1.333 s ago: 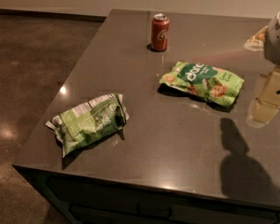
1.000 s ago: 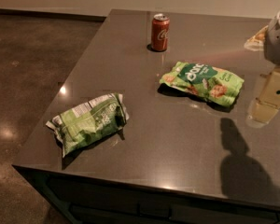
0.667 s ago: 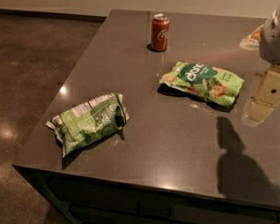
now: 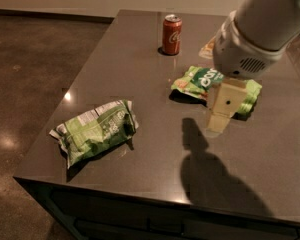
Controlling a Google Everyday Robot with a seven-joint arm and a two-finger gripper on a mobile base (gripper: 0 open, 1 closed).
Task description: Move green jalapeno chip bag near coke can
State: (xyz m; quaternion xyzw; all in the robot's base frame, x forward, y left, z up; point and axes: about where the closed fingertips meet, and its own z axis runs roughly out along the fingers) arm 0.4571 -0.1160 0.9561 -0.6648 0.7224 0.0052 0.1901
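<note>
— Two green bags here. Which is the jalapeno bag (image 4: 95, 130)?
— The wrinkled one, white label up. It lies flat near the front-left corner of the table (image 4: 140, 74), with nothing touching it.
— Coke can (image 4: 172, 34)?
— Upright at the far edge, well apart from that bag.
— Second bag (image 4: 197, 81)?
— Flatter, dark logo, right of centre, nearer the can.
— Gripper (image 4: 216, 125)?
— Pointing down under the white arm (image 4: 260, 24), overlapping the second bag's right half. Open or closed: open.
</note>
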